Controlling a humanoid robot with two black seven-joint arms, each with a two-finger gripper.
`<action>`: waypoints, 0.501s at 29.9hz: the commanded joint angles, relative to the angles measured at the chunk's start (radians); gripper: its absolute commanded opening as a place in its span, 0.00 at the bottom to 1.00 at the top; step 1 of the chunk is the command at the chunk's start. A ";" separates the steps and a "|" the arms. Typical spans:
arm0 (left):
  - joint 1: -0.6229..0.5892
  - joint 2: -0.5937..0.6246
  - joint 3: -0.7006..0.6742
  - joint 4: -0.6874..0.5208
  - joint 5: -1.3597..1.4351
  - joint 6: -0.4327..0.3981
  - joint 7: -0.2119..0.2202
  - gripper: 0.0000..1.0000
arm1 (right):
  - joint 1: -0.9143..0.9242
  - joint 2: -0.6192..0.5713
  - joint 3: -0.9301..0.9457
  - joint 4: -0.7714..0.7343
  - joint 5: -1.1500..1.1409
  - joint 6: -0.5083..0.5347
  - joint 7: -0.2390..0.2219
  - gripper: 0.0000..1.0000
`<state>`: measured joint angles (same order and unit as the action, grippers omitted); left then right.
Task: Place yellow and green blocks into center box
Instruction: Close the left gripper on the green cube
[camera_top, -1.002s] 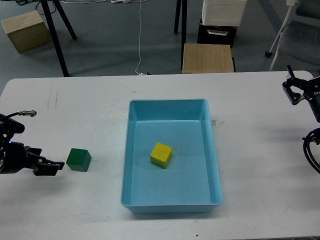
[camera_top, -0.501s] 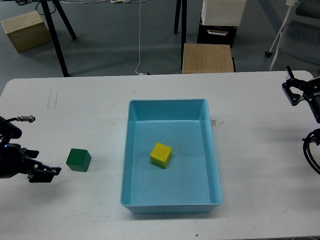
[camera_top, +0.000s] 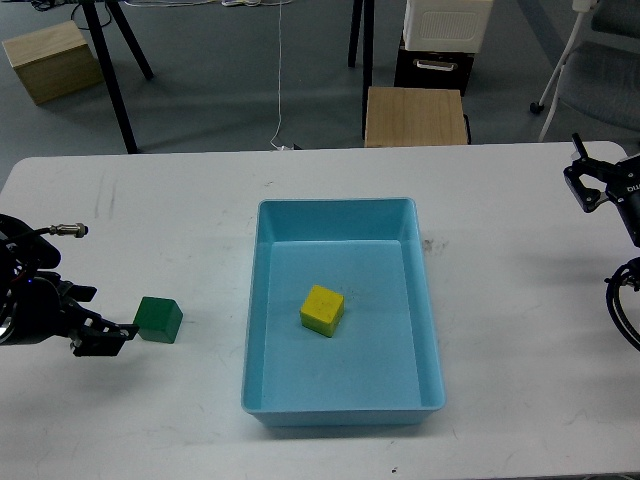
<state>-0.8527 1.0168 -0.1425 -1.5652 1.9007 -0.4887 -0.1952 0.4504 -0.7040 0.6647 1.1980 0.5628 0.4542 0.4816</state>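
Note:
The green block (camera_top: 158, 320) sits on the white table (camera_top: 180, 210), left of the blue box (camera_top: 342, 208). The yellow block (camera_top: 322, 310) lies inside the box, near its middle. My left gripper (camera_top: 112, 312) is low over the table just left of the green block, its dark fingers apart, the nearer fingertip almost at the block's left edge. My right gripper (camera_top: 586, 176) is at the far right edge of the table, away from the box, open and empty.
Beyond the table's far edge stand a wooden stool (camera_top: 415, 116), a black and white case (camera_top: 445, 40), a tripod leg (camera_top: 115, 80) and a wooden crate (camera_top: 55, 60). A chair base (camera_top: 580, 60) is at the far right.
My left gripper drew back to the left, then came right again toward the green block and now sits close to its left side. The blocks, box and right arm have not moved.

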 joint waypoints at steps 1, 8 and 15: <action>-0.014 -0.044 0.000 -0.006 0.024 0.000 0.000 1.00 | -0.003 -0.021 0.001 0.000 0.000 0.000 0.000 0.99; -0.008 -0.049 0.000 -0.004 0.092 0.000 0.000 1.00 | -0.007 -0.025 0.001 0.002 0.000 0.000 0.000 0.99; 0.003 -0.095 0.008 0.022 0.161 0.000 0.000 1.00 | -0.018 -0.028 0.003 0.006 0.000 0.001 0.000 0.99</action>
<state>-0.8519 0.9503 -0.1383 -1.5609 2.0342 -0.4886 -0.1948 0.4382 -0.7289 0.6659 1.2028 0.5629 0.4542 0.4816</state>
